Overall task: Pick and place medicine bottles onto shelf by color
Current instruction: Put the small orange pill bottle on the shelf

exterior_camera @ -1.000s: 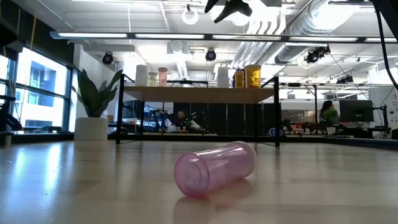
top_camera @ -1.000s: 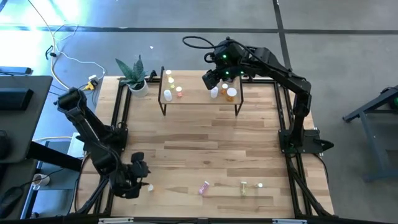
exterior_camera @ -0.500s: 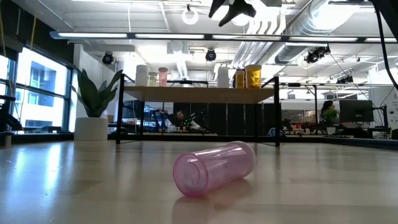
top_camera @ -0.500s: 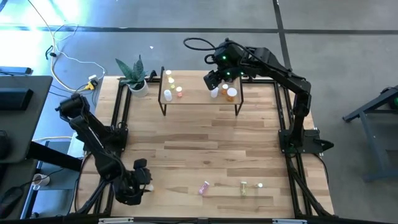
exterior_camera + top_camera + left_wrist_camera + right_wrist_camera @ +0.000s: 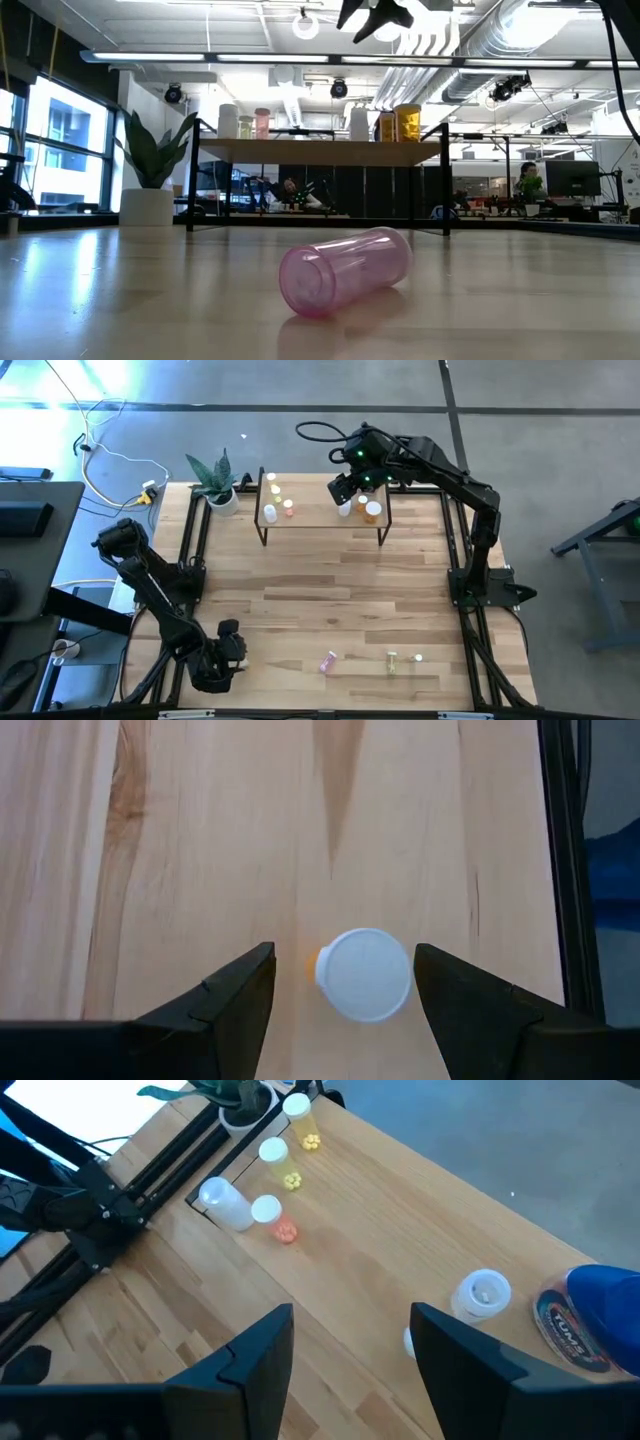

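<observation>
1. Near the table's front-left corner, the left gripper (image 5: 340, 982) has swung over a white-capped bottle (image 5: 364, 974), fingers spread either side, not yet closed.
2. Right gripper (image 5: 345, 488) still hovers parted above the shelf (image 5: 320, 516).

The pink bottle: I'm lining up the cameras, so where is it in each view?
High view: pink bottle lies near the table's front edge.
Low view: it lies on its side in the foreground.
Left wrist view: not in it.
Right wrist view: not in it.
Shared landmark: the shelf.
</observation>
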{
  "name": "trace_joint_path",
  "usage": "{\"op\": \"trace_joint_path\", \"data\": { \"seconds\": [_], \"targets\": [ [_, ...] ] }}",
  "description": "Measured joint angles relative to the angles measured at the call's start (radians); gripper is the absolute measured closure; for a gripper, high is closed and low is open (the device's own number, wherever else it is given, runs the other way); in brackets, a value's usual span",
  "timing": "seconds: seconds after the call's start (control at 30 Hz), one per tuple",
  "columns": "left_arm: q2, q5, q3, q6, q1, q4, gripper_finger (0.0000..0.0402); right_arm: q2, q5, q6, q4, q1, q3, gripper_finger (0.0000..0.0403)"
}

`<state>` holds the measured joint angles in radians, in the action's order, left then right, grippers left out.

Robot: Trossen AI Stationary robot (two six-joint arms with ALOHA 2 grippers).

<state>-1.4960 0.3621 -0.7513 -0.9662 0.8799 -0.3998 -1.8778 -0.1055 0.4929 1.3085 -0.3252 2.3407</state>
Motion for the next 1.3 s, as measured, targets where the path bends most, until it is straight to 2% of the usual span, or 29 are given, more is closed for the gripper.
{"op": "trace_joint_path", "data": {
  "seconds": [0.27,0.63,0.77,1.07,1.3],
  "targets": [
    [-0.003,0.005,0.0,0.0,0.0,0.009,0.018,0.0,0.0,0.001,0.006,0.0,0.0,0.021],
    [-0.003,0.004,0.0,0.0,0.0,0.009,0.0267,0.0,-0.002,0.005,0.03,0.0,0.0,0.021],
    [-0.001,0.003,0.0,0.0,0.0,0.008,0.0286,0.0,-0.002,0.005,0.047,0.0,0.0,0.021],
    [0.051,-0.039,-0.003,0.052,-0.052,0.007,0.0287,0.0,-0.002,0.005,0.068,0.0,0.0,0.021],
    [0.158,-0.094,-0.003,0.172,-0.171,0.0,0.0287,0.0,-0.001,0.004,0.068,0.0,0.0,0.021]
  ]
}}
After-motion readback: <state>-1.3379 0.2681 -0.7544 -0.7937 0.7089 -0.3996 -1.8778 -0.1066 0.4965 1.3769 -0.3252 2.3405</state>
